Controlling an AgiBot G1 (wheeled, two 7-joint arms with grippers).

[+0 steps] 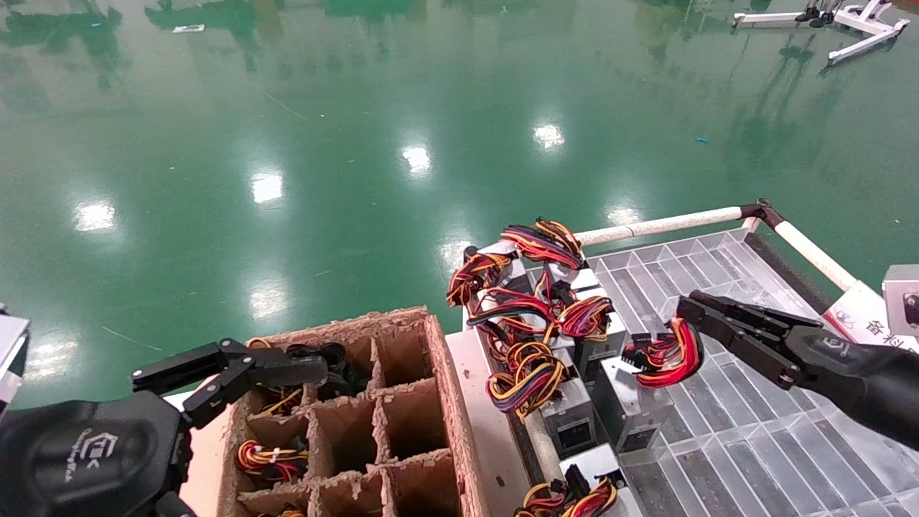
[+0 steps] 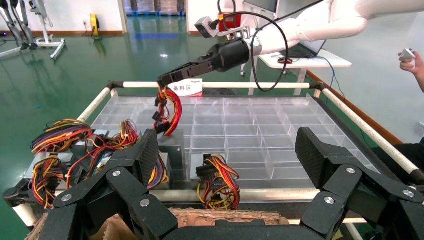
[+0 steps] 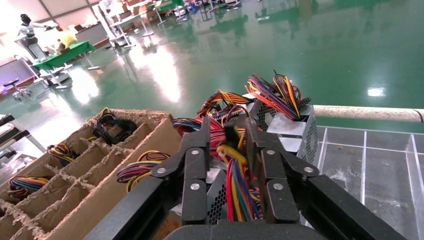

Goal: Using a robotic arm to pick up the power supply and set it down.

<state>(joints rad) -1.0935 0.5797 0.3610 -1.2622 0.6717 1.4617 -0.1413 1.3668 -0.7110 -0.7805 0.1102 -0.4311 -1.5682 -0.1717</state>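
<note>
My right gripper (image 1: 691, 314), the robotic arm at work, is shut on the red wire bundle (image 1: 668, 355) of the power supply (image 1: 632, 402), a silver-grey box upright among the slots of the clear tray. In the right wrist view the fingers (image 3: 200, 145) pinch the coloured wires (image 3: 235, 165) from both sides. The left wrist view shows that gripper (image 2: 165, 80) holding the red bundle (image 2: 172, 112) above the box (image 2: 172, 145). I cannot tell whether the box is off the tray. My left gripper (image 1: 237, 370) hangs open over the cardboard box, with nothing between its pads (image 2: 145, 155).
A cardboard divider box (image 1: 438, 402) holds wire bundles in some cells. Other power supplies (image 1: 567, 424) with purple-orange-yellow bundles crowd the tray's left side. The clear compartment tray (image 1: 754, 431) has a white rail (image 1: 660, 226) along its far edge. Green floor lies beyond.
</note>
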